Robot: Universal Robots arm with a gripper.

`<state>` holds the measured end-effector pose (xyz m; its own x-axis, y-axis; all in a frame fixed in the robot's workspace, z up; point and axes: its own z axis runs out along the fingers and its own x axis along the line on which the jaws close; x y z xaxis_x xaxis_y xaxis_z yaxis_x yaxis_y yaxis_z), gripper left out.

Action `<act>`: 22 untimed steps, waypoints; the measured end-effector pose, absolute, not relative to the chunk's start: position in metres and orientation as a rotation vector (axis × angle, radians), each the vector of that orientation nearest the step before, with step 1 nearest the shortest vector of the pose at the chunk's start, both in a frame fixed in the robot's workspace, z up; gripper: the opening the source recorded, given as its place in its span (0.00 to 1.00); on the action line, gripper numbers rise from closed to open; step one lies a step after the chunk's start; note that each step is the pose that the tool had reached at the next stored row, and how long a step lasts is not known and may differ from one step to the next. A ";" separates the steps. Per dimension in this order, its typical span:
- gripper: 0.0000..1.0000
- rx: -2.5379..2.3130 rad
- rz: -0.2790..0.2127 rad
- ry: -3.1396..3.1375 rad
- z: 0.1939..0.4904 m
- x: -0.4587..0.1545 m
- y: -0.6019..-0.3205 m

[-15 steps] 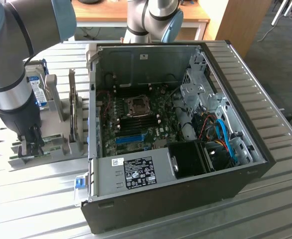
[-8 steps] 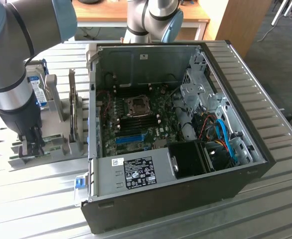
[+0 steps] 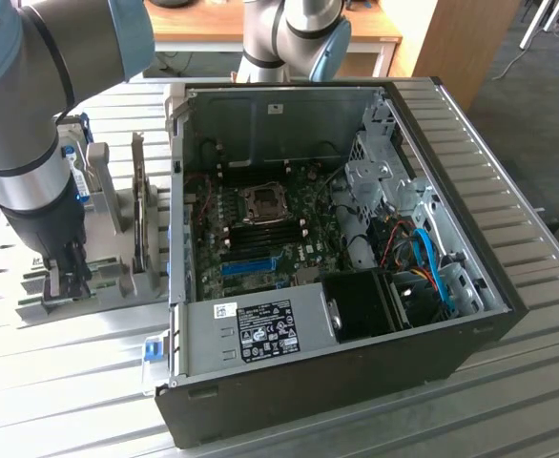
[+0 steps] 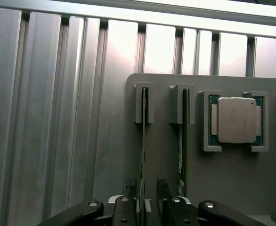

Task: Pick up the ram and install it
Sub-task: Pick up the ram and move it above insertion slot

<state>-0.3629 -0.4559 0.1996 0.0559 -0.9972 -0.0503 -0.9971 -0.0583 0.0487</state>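
Over grey holder (image 4: 223, 181), end effector (image 4: 146, 200) partly open, straddling ram (image 4: 143, 141), no grip; case sticker (image 3: 267, 331) print illegible.

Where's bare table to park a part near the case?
Bare ribbed table camera-side of the fixture, and at the exterior view's right of the PC case. Crowded: fixture slots, case interior.

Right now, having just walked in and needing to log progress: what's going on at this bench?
The robot arm's claw is down at the grey holder beside the open computer case. Its open fingers straddle the ram, which stands on edge in its slot next to a second stick. It is not yet gripped.
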 end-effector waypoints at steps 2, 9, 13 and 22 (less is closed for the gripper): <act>0.31 2.282 -0.110 -2.155 0.200 -0.363 -0.456; 0.31 2.282 -0.110 -2.155 0.200 -0.363 -0.457; 0.31 2.282 -0.110 -2.155 0.200 -0.363 -0.459; 0.31 2.282 -0.110 -2.155 0.200 -0.363 -0.460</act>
<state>-0.3628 -0.4599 0.1997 0.0559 -0.9972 -0.0502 -0.9971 -0.0583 0.0488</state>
